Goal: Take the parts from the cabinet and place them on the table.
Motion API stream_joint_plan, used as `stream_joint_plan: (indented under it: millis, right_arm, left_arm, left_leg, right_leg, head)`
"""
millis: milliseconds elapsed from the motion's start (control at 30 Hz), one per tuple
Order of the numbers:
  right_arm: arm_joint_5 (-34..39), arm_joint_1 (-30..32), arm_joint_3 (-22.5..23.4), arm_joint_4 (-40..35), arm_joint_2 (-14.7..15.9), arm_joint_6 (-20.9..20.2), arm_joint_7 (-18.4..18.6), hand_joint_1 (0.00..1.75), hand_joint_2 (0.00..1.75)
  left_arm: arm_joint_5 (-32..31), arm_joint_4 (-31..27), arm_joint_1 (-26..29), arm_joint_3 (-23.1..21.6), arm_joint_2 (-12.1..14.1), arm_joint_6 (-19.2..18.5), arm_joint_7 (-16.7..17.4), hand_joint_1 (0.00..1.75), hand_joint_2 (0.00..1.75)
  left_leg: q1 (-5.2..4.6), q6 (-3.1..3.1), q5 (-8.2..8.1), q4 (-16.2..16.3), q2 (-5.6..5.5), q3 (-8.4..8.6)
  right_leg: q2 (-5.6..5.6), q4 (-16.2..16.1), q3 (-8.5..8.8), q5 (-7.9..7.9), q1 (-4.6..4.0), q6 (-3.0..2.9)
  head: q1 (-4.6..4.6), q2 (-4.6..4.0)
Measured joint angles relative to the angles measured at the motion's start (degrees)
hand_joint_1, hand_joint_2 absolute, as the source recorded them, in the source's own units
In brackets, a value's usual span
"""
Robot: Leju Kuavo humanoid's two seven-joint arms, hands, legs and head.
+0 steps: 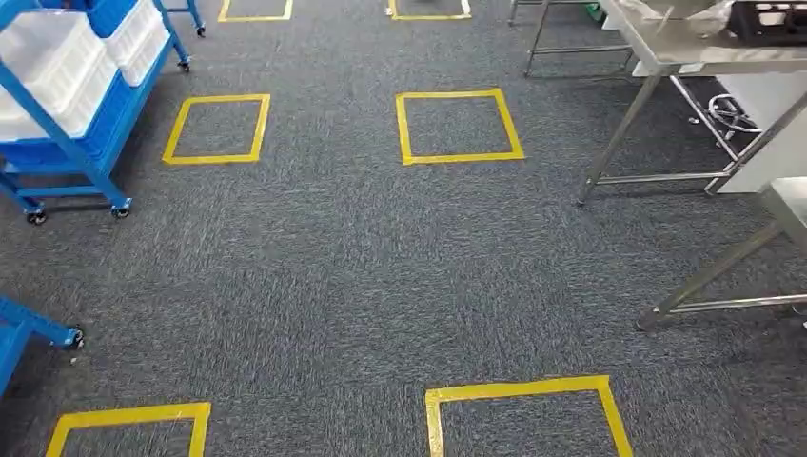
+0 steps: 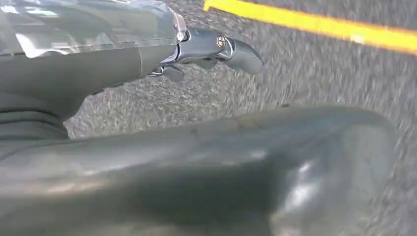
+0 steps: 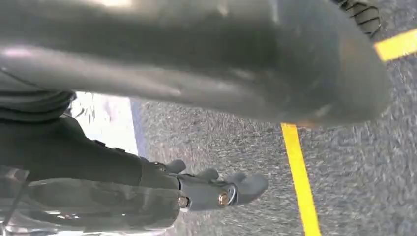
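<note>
Nearest item: yellow tape square [image 1: 525, 411] on the grey carpet [image 1: 324, 276], low and right of centre; a second, cut-off square [image 1: 128, 427] to its left.

Left hand [image 2: 206, 51], left wrist view: hanging over carpet, fingers [image 2: 241, 54] extended and apart, holding nothing. Right hand [image 3: 216, 189], right wrist view: likewise over carpet beside a tape line [image 3: 300, 182], fingers stretched loose, nothing held.

Step in hand, as judged: you are walking, with no part carried; the fetch has not begun.

Left margin, near: a blue caster frame [image 1: 29, 333] juts into the floor. Keep your left foot and arm away from it.

Middle distance: two more tape squares [image 1: 459, 126]; open carpet between them is your widest lane.

Left, further off: blue wheeled cabinet [image 1: 71, 105] with white bins [image 1: 57, 57]. The parts presumably lie in these; none can be made out from here. Turn toward it and square up before reaching, stopping short of its caster legs.

Right side: steel table [image 1: 685, 48] on slanted legs [image 1: 619, 133], a second leg [image 1: 714, 276] nearer. These braces reach onto the floor; give them room on the return. A dark tray [image 1: 766, 21] already sits on the table's far end.
</note>
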State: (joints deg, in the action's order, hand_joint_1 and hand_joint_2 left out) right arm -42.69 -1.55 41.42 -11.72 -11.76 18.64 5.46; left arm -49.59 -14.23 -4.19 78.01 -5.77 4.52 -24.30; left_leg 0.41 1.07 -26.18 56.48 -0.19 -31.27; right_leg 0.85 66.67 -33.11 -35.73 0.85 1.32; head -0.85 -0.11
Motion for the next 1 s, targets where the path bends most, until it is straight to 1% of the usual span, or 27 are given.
stream_joint_plan:
  millis: [33,67,100,133,167,200,233,267,300,367,400,433,467,500,533,567,600,633,667,700,733,767,800,900,933,967,1000]
  right_arm:
    - [-0.21,0.12,0.00,0.00,0.02,-0.07,-0.02,0.00,0.00]
    - [-0.52,0.16,0.00,0.00,0.07,-0.07,-0.02,0.00,0.00]
    - [-0.89,0.15,0.00,0.00,0.07,-0.09,-0.19,0.00,0.00]
    - [-1.16,0.18,0.00,0.00,0.11,-0.09,-0.31,0.00,0.00]
    - [-1.42,0.17,0.00,0.00,0.13,-0.11,-0.37,0.00,0.00]
    - [-1.77,0.16,-0.02,0.00,0.17,-0.11,-0.50,0.00,0.00]
    - [-2.01,0.32,-0.07,0.00,0.20,-0.13,-0.52,0.00,0.00]
    - [-2.30,0.33,-0.13,0.04,0.20,-0.26,-0.55,0.00,0.00]
    - [-2.77,0.29,-0.39,0.04,0.20,-0.37,-0.55,0.00,0.00]
    - [-3.48,0.14,-0.96,0.04,0.20,-0.66,-0.55,0.00,0.00]
    - [-3.78,0.02,-1.14,0.04,0.17,-0.81,-0.55,0.00,0.00]
    - [-4.22,0.06,-1.31,0.04,0.22,-0.98,-0.50,0.00,0.00]
    - [-4.63,0.20,-1.55,0.04,0.22,-1.09,-0.50,0.00,0.00]
    - [-5.05,0.29,-1.82,0.07,0.22,-1.09,-0.50,0.00,0.00]
    - [-5.36,0.39,-2.19,0.07,0.20,-1.05,-0.52,0.00,0.00]
    - [-5.66,0.38,-2.43,0.07,0.20,-1.00,-0.59,0.00,0.00]
    - [-5.97,0.34,-2.56,0.07,0.20,-0.98,-0.79,0.00,0.00]
    - [-6.12,0.27,-2.69,0.07,0.20,-0.96,-0.87,0.00,0.00]
    - [-6.23,0.17,-2.95,0.07,0.17,-0.96,-0.92,0.00,0.00]
    - [-6.32,0.08,-3.15,0.07,0.13,-0.96,-1.01,0.00,0.00]
    - [-6.47,0.06,-3.45,0.07,0.11,-0.96,-1.09,0.00,0.00]
    - [-6.60,0.08,-3.63,0.07,0.09,-0.96,-1.14,0.00,0.00]
    - [-6.71,0.06,-3.78,0.11,0.07,-0.98,-1.18,0.00,0.00]
    - [-7.06,-0.47,-4.00,0.11,-0.13,-0.98,-1.18,0.00,0.00]
    - [-7.10,-0.45,-4.11,0.11,-0.15,-0.96,-1.05,0.00,0.00]
    - [-7.15,-0.35,-4.24,0.11,-0.20,-0.96,-1.01,0.00,0.00]
    - [-7.21,-0.21,-4.28,0.15,-0.28,-0.96,-0.94,0.00,0.00]
  left_arm:
    - [0.09,0.00,-0.08,0.00,0.00,0.02,0.18,0.00,0.00]
    - [0.11,0.00,-0.06,0.02,0.02,0.11,0.28,0.00,0.00]
    - [0.35,0.00,-0.03,0.11,0.00,0.33,0.61,0.00,0.00]
    - [0.48,0.00,0.03,0.24,0.00,0.57,0.77,0.00,0.00]
    - [0.63,0.02,0.07,0.39,0.00,0.81,0.96,0.00,0.00]
    - [0.90,0.04,0.07,0.46,-0.06,1.09,1.07,0.00,0.00]
    - [1.00,0.07,0.08,0.50,-0.13,1.27,1.09,0.00,0.00]
    - [1.09,0.07,-0.08,0.61,-0.11,1.44,1.16,0.00,0.00]
    - [1.09,0.07,-0.11,0.81,-0.11,1.77,1.16,0.00,0.00]
    - [1.33,0.07,0.20,1.23,-0.11,1.97,1.25,0.00,0.00]
    - [1.66,0.07,0.31,1.47,0.04,1.97,1.27,0.00,0.00]
    - [1.90,0.07,0.35,1.60,0.15,1.88,1.33,0.00,0.00]
    - [2.30,0.07,0.21,1.77,0.24,1.82,1.42,0.00,0.00]
    - [2.51,0.09,-0.04,1.90,0.26,1.73,1.46,0.00,0.00]
    - [2.82,0.11,-0.19,2.03,0.26,1.62,1.55,0.00,0.00]
    - [2.86,0.15,-0.20,2.23,0.33,1.51,1.60,0.00,0.00]
    - [2.95,0.15,-0.13,2.38,0.44,1.35,1.68,0.00,0.00]
    - [2.95,0.15,-0.02,2.56,0.68,1.18,1.79,0.00,0.00]
    - [2.95,0.15,0.04,2.71,0.85,1.01,1.92,0.00,0.00]
    - [2.95,0.15,0.04,2.80,1.05,0.98,2.03,0.00,0.00]
    - [2.95,0.15,-0.01,2.82,1.25,0.83,2.08,0.00,0.00]
    - [2.95,0.15,-0.22,2.84,1.33,0.81,2.10,0.00,0.00]
    - [2.95,0.15,-0.32,2.84,1.42,0.74,2.10,0.00,0.00]
    - [2.95,0.15,0.00,2.97,1.73,0.66,2.14,0.00,0.00]
    - [2.95,0.15,0.07,3.02,1.70,0.66,2.16,0.00,0.00]
    - [2.95,0.17,0.01,3.02,1.73,0.66,2.27,0.00,0.00]
    - [2.95,0.17,-0.20,3.04,1.77,0.63,2.27,0.00,0.00]
  left_leg:
    - [-0.13,0.16,0.03,0.02,-0.71,-0.11]
    - [-0.22,0.16,0.03,0.07,-1.50,-0.17]
    - [-0.24,0.15,0.03,0.15,-2.40,-0.14]
    - [-0.23,0.13,0.01,0.22,-3.25,-0.08]
    - [-0.20,0.06,-0.04,0.34,-4.07,0.02]
    - [-0.14,-0.12,-0.15,0.49,-4.89,0.08]
    - [-0.06,-0.37,-0.28,0.71,-5.55,-0.17]
    - [-0.38,-0.78,-0.43,1.31,-6.19,-0.56]
    - [-0.24,-1.16,-0.18,1.11,-6.77,-0.79]
    - [0.02,-1.87,0.07,0.72,-7.90,-0.96]
    - [0.00,-2.31,0.00,0.78,-8.42,-1.23]
    - [-0.04,-2.35,-0.80,1.93,-4.77,-1.39]
    - [-0.20,-2.51,-2.73,4.81,-1.92,-2.83]
    - [-0.08,-2.71,-5.12,9.34,-0.94,-5.04]
    - [0.07,-2.88,-7.17,13.89,-0.65,-7.26]
    - [0.17,-3.01,-8.44,17.64,-0.55,-9.12]
    - [0.23,-3.07,-8.38,19.17,-0.44,-9.86]
    - [0.24,-3.06,-7.04,17.81,-0.30,-9.14]
    - [0.24,-2.97,-4.70,13.89,-0.01,-7.04]
    - [0.21,-2.76,-2.09,8.33,0.64,-4.02]
    - [-0.03,-2.31,-0.13,2.81,3.28,-0.90]
    - [-0.82,-1.89,-0.94,1.18,5.55,-0.31]
    - [-0.81,-1.57,-0.63,1.14,4.42,-0.34]
    - [-0.85,-0.72,-0.48,0.70,2.50,-0.66]
    - [-0.35,-0.40,-0.02,0.14,1.87,0.10]
    - [-0.32,-0.07,0.05,0.06,1.27,0.08]
    - [-0.29,0.16,0.13,0.06,0.67,-0.06]
  right_leg:
    - [-0.45,4.62,-2.34,-1.87,-0.01,0.01]
    - [-0.61,7.86,-4.12,-2.65,-0.03,0.00]
    - [-0.65,8.36,-4.60,-1.84,-0.01,-0.04]
    - [-0.72,6.14,-3.79,0.34,0.00,-0.11]
    - [-0.95,2.05,-2.04,3.07,0.06,-0.20]
    - [-1.84,-2.95,0.19,5.83,0.18,-0.28]
    - [-5.28,-7.33,1.87,7.06,0.55,-0.39]
    - [-6.17,-8.09,2.08,6.59,0.43,-0.47]
    - [-5.25,-7.90,1.93,6.72,0.41,-0.77]
    - [-4.21,-7.90,2.07,6.72,0.03,-1.43]
    - [-3.35,-8.47,2.28,6.97,0.27,-1.98]
    - [-2.51,-8.88,2.58,7.16,0.26,-2.37]
    - [-1.74,-8.96,2.63,7.08,0.16,-2.84]
    - [-0.85,-8.96,2.62,6.98,-0.01,-3.01]
    - [0.14,-8.95,2.65,6.89,-0.16,-3.14]
    - [1.01,-8.94,2.64,6.80,-0.29,-3.24]
    - [1.82,-8.93,2.68,6.74,-0.39,-3.28]
    - [2.53,-8.93,2.78,6.63,-0.44,-3.27]
    - [3.21,-8.93,2.98,6.48,-0.48,-3.20]
    - [3.88,-8.93,3.29,6.30,-0.50,-3.04]
    - [4.48,-8.93,3.66,6.08,-0.61,-2.80]
    - [5.06,-8.77,3.75,5.77,-1.03,-2.43]
    - [5.45,-8.80,3.84,5.70,-0.97,-2.18]
    - [7.21,-9.05,4.52,5.43,-0.92,-1.31]
    - [4.69,-8.33,4.49,4.82,-0.44,-0.79]
    - [1.28,-5.90,3.28,2.98,-0.46,-0.74]
    - [-0.04,-1.94,1.28,0.66,-0.42,-0.71]
  head:
    - [-0.02,0.00]
    - [-0.02,0.00]
    - [-0.02,0.00]
    - [-0.02,0.00]
    - [-0.02,0.00]
    - [-0.02,0.00]
    - [0.02,0.00]
    - [-0.09,0.00]
    - [-0.09,0.00]
    - [-0.07,0.00]
    - [-0.07,0.00]
    - [-0.09,0.00]
    - [-0.40,0.00]
    - [-0.39,0.00]
    - [-0.39,0.00]
    - [-0.37,0.00]
    - [-0.39,0.00]
    - [-0.37,0.00]
    - [-0.39,0.00]
    - [-0.39,0.00]
    - [-0.39,0.00]
    - [-0.37,0.00]
    - [-0.26,0.00]
    - [-0.31,0.00]
    - [-0.24,0.00]
    - [-0.20,0.00]
    - [-0.07,0.00]
